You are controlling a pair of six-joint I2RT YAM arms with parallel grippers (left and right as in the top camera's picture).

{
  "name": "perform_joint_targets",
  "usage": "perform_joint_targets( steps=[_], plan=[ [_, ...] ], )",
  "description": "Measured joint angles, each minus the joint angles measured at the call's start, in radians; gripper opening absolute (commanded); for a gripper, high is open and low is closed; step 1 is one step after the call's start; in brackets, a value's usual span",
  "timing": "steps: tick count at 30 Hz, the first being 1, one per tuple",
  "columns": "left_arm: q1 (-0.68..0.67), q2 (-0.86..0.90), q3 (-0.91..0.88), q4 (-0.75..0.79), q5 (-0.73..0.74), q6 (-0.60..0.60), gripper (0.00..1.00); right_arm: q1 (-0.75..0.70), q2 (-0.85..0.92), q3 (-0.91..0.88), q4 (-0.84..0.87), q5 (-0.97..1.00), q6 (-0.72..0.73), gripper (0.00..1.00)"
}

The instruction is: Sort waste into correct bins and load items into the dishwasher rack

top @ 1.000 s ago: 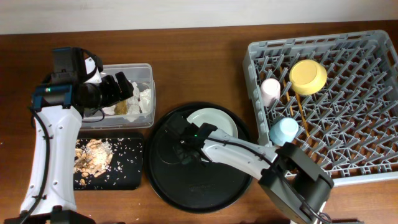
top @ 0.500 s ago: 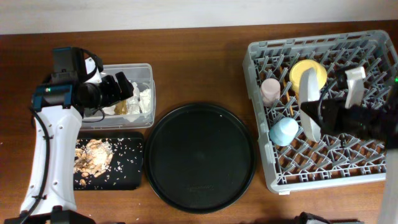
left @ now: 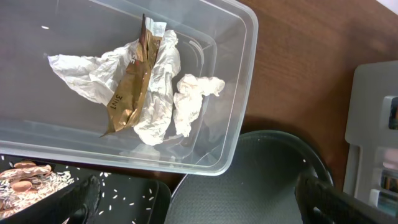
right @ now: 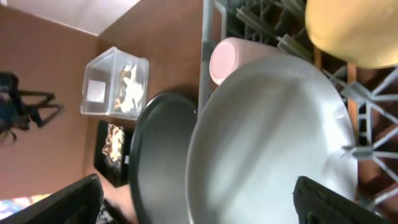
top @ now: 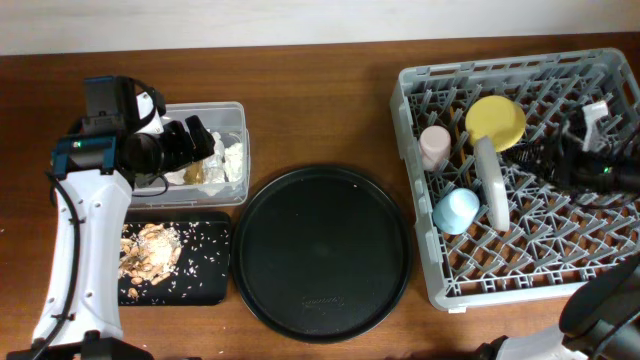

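Note:
The grey dishwasher rack (top: 600, 265) holds a pink cup (top: 435, 147), a light blue cup (top: 457, 210), a yellow bowl (top: 497, 122) and a pale plate (top: 490, 185) standing on edge between pegs. A chopstick (top: 468, 178) barely shows beside the plate. My right gripper (top: 530, 165) is open just right of the plate (right: 267, 143), its fingers spread wide. My left gripper (top: 195, 140) hangs open over the clear tub (top: 238, 115), which holds white napkins (left: 158, 81) and a brown-gold wrapper (left: 127, 93). Food scraps (top: 150, 250) lie in the shallow black tray (top: 205, 285).
A large round black tray (top: 320, 255) lies bare between the bins and the rack. The left arm's white link (top: 75, 250) runs along the table's left side. The right arm reaches in over the rack's right edge.
My right arm carried the plate from the round tray to the rack, stood it on edge there, and its jaws opened. The left arm has not moved.

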Motion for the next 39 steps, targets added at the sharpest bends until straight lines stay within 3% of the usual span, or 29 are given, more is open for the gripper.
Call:
perform_joint_targets(
  steps=[2, 3, 6, 8, 13, 22, 27, 31, 34, 37, 39],
  plan=[
    [0.0, 0.0, 0.0, -0.001, 0.0, 0.0, 0.99, 0.018, 0.008, 0.227, 0.011, 0.091, 0.171, 0.99],
    [0.0, 0.0, 0.0, -0.001, 0.0, 0.0, 0.99, 0.08, -0.003, 0.404, 0.014, 0.275, 0.309, 0.98],
    [0.0, 0.0, 0.0, 0.001, 0.001, 0.0, 0.99, 0.335, -0.031, 0.651, 0.023, 0.632, 0.484, 0.99],
    [0.0, 0.0, 0.0, 0.0, 0.0, 0.0, 0.99, 0.564, -0.037, 0.696, 0.036, 0.748, 0.526, 0.99],
    [0.0, 0.0, 0.0, 0.0, 0.0, 0.0, 0.99, 0.817, -0.033, 0.696, 0.035, 0.808, 0.542, 0.99],
    [0.0, 0.0, 0.0, 0.001, 0.0, 0.0, 0.99, 0.834, -0.07, 0.691, 0.032, 0.822, 0.541, 0.99],
    [0.0, 0.0, 0.0, -0.001, 0.0, 0.0, 0.99, 0.834, -0.478, 0.693, 0.03, 0.837, 0.541, 0.99],
    [0.0, 0.0, 0.0, 0.002, 0.001, 0.0, 0.99, 0.834, -0.945, 0.403, 0.096, 0.845, 0.541, 0.99],
    [0.0, 0.0, 0.002, 0.002, 0.0, 0.0, 0.99, 0.815, -1.299, -0.153, 0.347, 0.85, 0.526, 0.99],
    [0.0, 0.0, 0.003, 0.0, 0.0, 0.0, 0.99, 0.74, -1.573, -0.697, 0.777, 0.854, 0.525, 0.99],
    [0.0, 0.0, 0.003, 0.0, 0.0, 0.0, 0.99, 0.72, -1.671, -1.022, 1.198, 0.851, 0.526, 0.99]
  ],
)
